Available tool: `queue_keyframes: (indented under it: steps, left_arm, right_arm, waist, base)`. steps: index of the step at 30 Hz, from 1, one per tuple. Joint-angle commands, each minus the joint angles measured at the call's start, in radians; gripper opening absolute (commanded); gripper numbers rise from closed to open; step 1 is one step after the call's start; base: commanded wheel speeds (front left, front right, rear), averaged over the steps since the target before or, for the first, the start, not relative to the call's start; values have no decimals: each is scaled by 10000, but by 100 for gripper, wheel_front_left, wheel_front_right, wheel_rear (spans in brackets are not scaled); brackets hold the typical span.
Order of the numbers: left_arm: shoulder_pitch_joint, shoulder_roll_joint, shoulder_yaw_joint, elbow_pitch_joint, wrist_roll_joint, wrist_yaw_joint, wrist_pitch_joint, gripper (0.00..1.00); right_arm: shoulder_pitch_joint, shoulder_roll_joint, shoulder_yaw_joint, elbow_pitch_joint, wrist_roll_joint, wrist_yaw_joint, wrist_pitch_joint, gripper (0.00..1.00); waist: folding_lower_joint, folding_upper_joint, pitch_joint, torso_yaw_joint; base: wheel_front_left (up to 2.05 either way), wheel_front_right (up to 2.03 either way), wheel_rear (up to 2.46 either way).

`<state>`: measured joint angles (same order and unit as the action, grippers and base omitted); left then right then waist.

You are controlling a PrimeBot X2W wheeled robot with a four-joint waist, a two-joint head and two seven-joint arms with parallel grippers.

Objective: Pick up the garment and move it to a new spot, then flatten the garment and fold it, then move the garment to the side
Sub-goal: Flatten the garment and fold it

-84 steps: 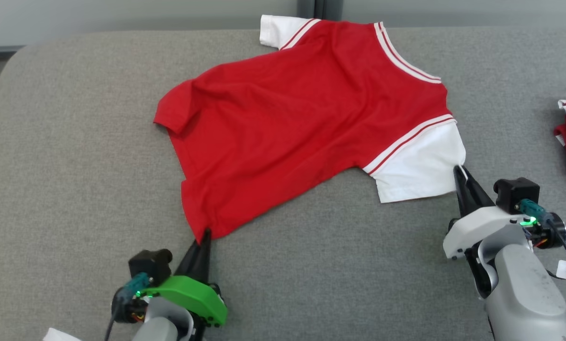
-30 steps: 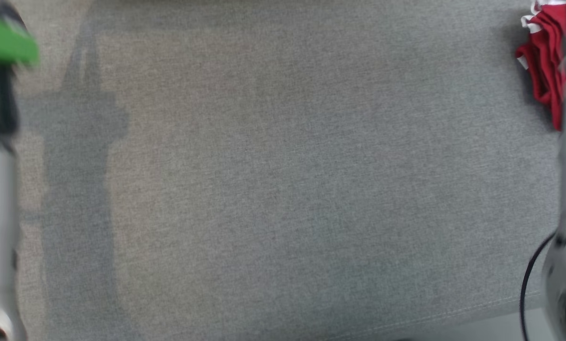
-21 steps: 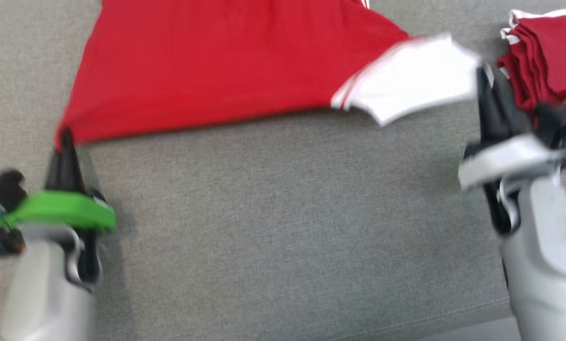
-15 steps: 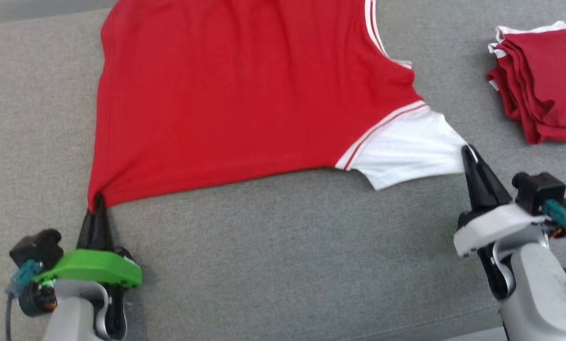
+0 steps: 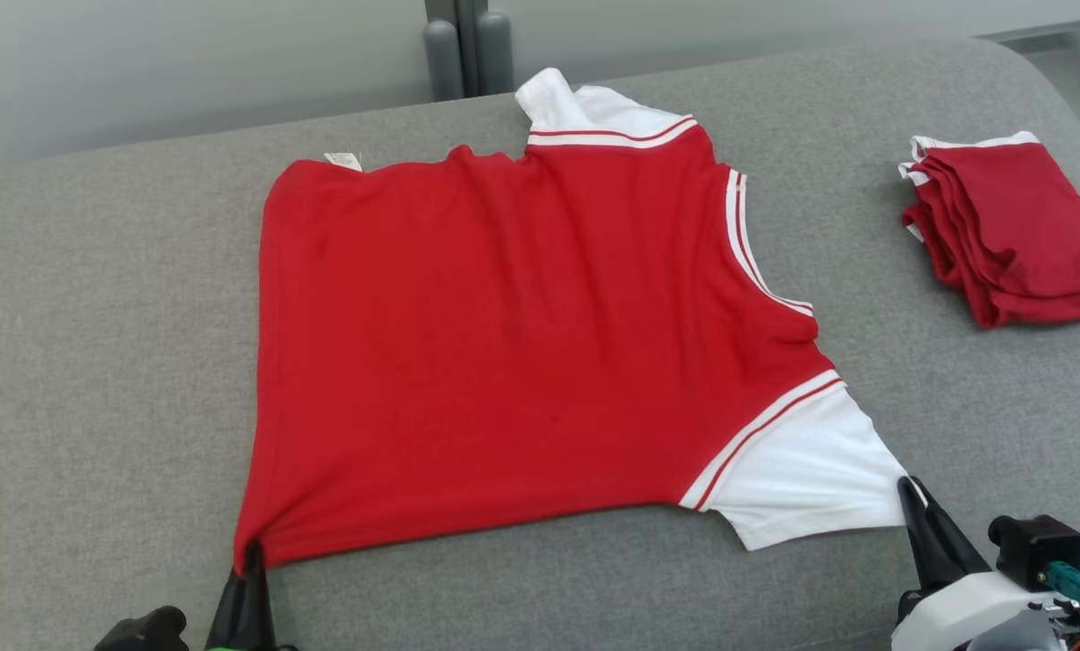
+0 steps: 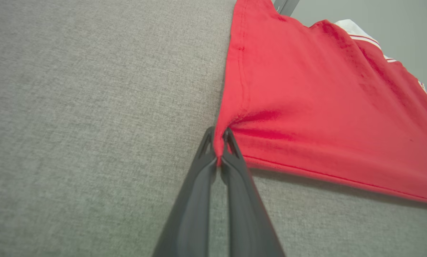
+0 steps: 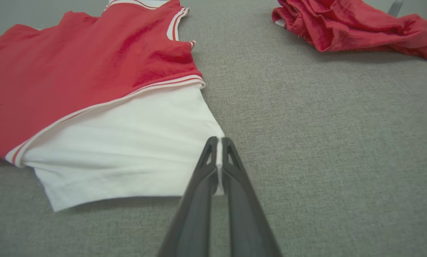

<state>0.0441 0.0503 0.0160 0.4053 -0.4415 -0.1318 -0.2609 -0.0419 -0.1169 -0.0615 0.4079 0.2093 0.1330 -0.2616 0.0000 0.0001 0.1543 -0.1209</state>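
The garment (image 5: 503, 344) is a red shirt with white sleeves, spread fairly flat on the grey cushioned surface (image 5: 97, 362). My left gripper (image 5: 252, 550) is shut on its near-left hem corner; the left wrist view shows red cloth (image 6: 306, 107) pinched between the two dark fingers of the left gripper (image 6: 218, 137). My right gripper (image 5: 907, 488) is shut on the tip of the white sleeve (image 5: 811, 484); in the right wrist view the white cloth (image 7: 127, 150) runs between the fingers of the right gripper (image 7: 218, 142). The cloth is pulled taut between both grips.
A stack of folded red garments (image 5: 1009, 231) lies at the right on the surface, also in the right wrist view (image 7: 349, 25). A grey wall with a dark post (image 5: 456, 45) rises behind. The surface's rounded far-right corner is near the stack.
The head camera swung widely, so the whole picture has shifted. Across the frames both grippers kept their hold; the shirt now lies spread out wider and flatter than at first.
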Motion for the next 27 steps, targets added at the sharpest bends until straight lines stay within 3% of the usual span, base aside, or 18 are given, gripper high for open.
queue_keyframes:
  steps: [1, 6, 12, 27]
  left_arm:
    - [206, 46, -4, -182, 105, 29, -52, 0]
    - [-131, 48, -258, -774, 101, 27, -52, 0]
    - [-1350, 42, -418, -1308, 181, 26, -43, 0]
    - [-4431, 509, -1066, -78, 73, 26, -44, 0]
  right_arm:
    - [204, -114, -100, -117, 93, -43, -44, 0]
    - [-21, -16, -180, -809, 258, -43, -44, 0]
    - [-1432, 98, -162, -1288, 165, -34, -44, 0]
    - [-5273, 210, -389, 506, -903, -34, -43, 0]
  waist:
    - [0, -1, -225, 232]
    - [0, -1, 30, 343]
    - [0, -1, 737, 422]
    - [0, -1, 2359, 591]
  base:
    - [0, 0, 0]
    - [0, 0, 0]
    - [0, 0, 0]
    - [0, 0, 0]
